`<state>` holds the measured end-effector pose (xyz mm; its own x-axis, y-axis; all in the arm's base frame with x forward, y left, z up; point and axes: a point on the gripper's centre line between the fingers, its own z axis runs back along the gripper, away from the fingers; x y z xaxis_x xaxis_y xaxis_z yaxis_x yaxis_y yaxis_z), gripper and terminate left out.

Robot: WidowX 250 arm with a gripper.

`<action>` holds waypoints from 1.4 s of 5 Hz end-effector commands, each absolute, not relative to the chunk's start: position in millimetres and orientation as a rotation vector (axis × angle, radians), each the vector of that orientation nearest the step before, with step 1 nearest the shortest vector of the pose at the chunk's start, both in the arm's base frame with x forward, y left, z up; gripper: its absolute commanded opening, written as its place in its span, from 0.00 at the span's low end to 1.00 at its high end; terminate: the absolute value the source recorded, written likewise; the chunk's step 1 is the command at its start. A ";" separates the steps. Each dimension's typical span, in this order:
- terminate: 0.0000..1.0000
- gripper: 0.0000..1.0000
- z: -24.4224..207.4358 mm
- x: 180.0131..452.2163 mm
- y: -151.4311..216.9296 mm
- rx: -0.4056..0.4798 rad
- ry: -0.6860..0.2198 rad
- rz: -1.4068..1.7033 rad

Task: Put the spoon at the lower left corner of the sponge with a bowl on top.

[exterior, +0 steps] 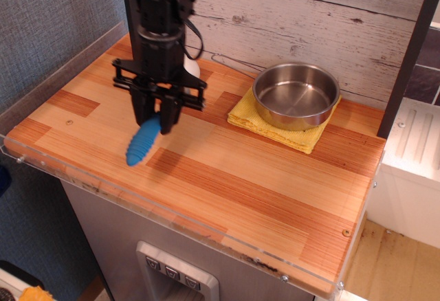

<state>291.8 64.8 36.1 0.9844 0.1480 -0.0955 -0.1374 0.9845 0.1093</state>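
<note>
A: Gripper (157,117) seen left of frame centre, clamped on the spoon (142,141) near its upper end. Blue handle hanging down and to the lower left, tip low over the wooden table (240,184); impossible to tell whether touching. Metal head hidden behind the fingers.

B: And the target?

A: Sponge (275,124) in the upper right of the frame, yellow, with the bowl (295,95) sitting on top. Lower left corner of the pad poking out from under the rim, bare. Well apart from the spoon.

B: Step in hand, then?

A: Judged as the carry: spoon grasped, not yet delivered. Placing not begun.

B: Next move?

A: Probably a travel toward the right of the frame, stopping just short of that exposed corner. Then lowering until the handle lay flat on the wood, and only then opening. Care needed to keep clear of the bowl's rim.
</note>
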 end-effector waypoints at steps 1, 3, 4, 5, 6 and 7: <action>0.00 0.00 30.5 298.8 32.7 0.146 0.086 0.092; 0.00 0.00 15.4 302.0 55.4 0.185 0.124 0.069; 0.00 0.00 12.0 303.5 56.5 0.174 0.127 0.033; 0.00 1.00 17.5 303.5 50.8 0.176 0.121 -0.009; 0.00 1.00 37.5 303.9 47.8 0.169 0.048 -0.057; 0.00 1.00 63.8 297.3 54.3 0.139 -0.019 -0.044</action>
